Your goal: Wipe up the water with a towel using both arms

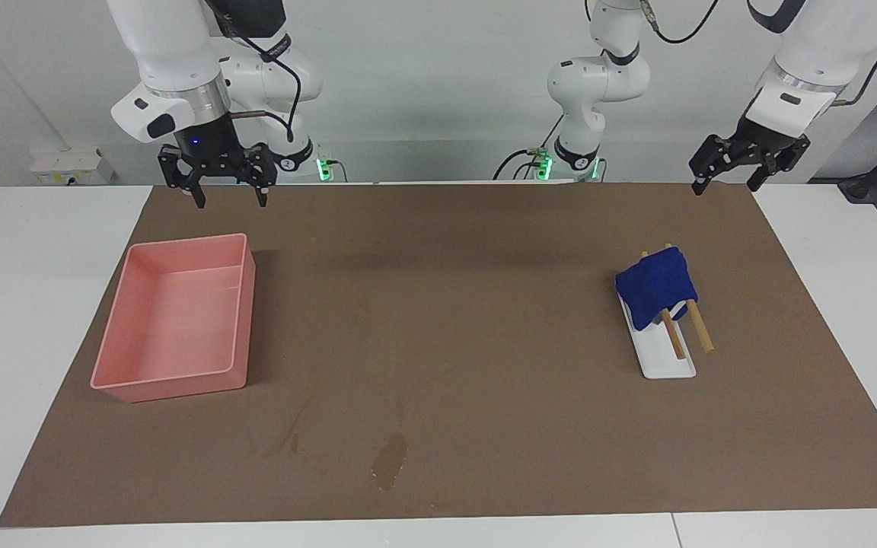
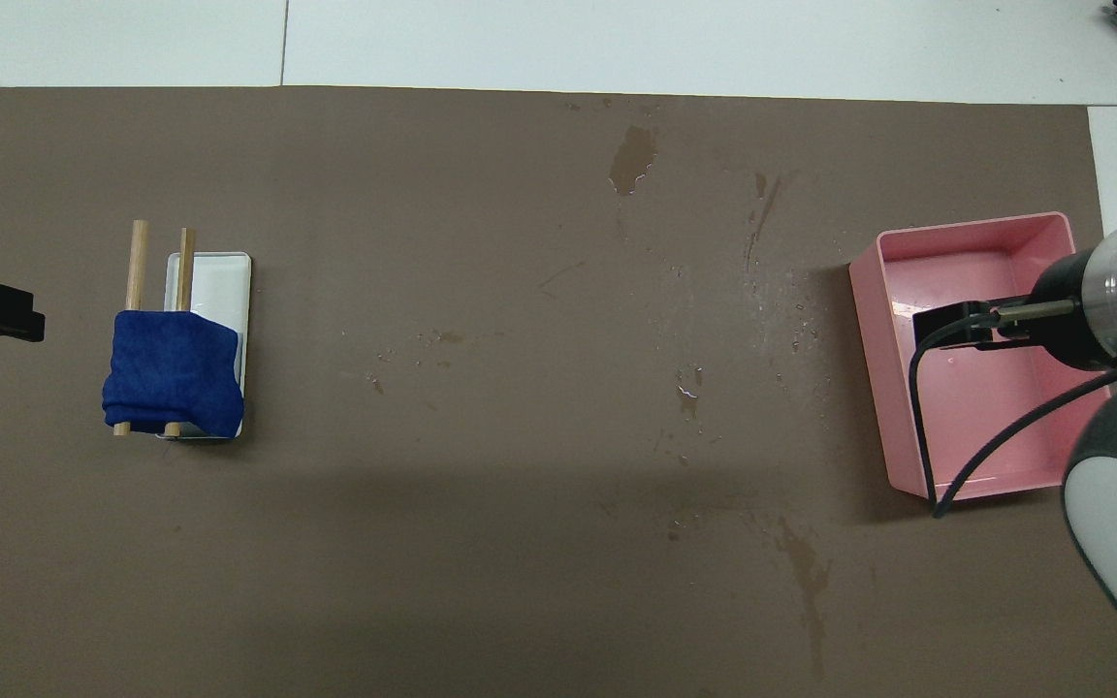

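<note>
The deep-blue towel [image 1: 655, 285] hangs over two wooden sticks of a white stand [image 1: 667, 364] toward the left arm's end of the table; it also shows in the overhead view [image 2: 171, 373]. A water puddle [image 1: 390, 460] lies on the brown mat, farther from the robots, and shows in the overhead view [image 2: 632, 160] with smaller drops [image 2: 689, 383] scattered about the mat. My left gripper [image 1: 726, 186] hangs open and empty in the air over the mat's end, apart from the towel. My right gripper [image 1: 230, 199] hangs open and empty over the pink tray.
An empty pink tray [image 1: 172, 320] sits on the mat toward the right arm's end. The brown mat [image 1: 484, 304] covers most of the white table. In the overhead view the right arm's wrist and cable [image 2: 1092, 310] cover part of the tray.
</note>
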### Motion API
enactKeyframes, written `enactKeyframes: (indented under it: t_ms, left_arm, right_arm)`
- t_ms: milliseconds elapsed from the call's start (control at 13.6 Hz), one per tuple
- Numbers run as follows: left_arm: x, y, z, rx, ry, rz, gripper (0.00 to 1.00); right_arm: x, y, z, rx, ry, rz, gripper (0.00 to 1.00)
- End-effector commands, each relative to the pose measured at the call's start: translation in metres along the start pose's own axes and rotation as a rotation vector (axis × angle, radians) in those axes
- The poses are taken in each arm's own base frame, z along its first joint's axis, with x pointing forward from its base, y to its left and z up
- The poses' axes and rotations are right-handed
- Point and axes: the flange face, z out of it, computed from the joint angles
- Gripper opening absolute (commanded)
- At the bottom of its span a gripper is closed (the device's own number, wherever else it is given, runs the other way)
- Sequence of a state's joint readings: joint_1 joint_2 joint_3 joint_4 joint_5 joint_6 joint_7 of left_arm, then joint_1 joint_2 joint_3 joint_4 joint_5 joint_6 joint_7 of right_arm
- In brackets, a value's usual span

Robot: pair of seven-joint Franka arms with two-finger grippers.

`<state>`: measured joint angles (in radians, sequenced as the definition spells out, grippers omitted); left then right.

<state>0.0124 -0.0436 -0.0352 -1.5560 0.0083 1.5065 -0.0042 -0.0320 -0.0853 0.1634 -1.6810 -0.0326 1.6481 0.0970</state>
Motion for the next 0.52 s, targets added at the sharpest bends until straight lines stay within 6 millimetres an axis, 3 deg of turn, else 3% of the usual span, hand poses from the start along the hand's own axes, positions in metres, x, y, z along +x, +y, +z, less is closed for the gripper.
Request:
enactKeyframes:
  t_ms: [0,443]
  left_arm:
    - [-0.0074,0.0009,-0.0004,-0.01,0.021,0.011,1.0]
    - [-0.0074,-0.0056,0.0027,-0.01,0.018,0.003,1.0]
  right_arm:
    - [-0.0064,0.0033,-0.002,0.013,0.005,-0.001,1.0]
    - [-0.0065,0.0033,-0.0013,0.013,0.004,-0.001,1.0]
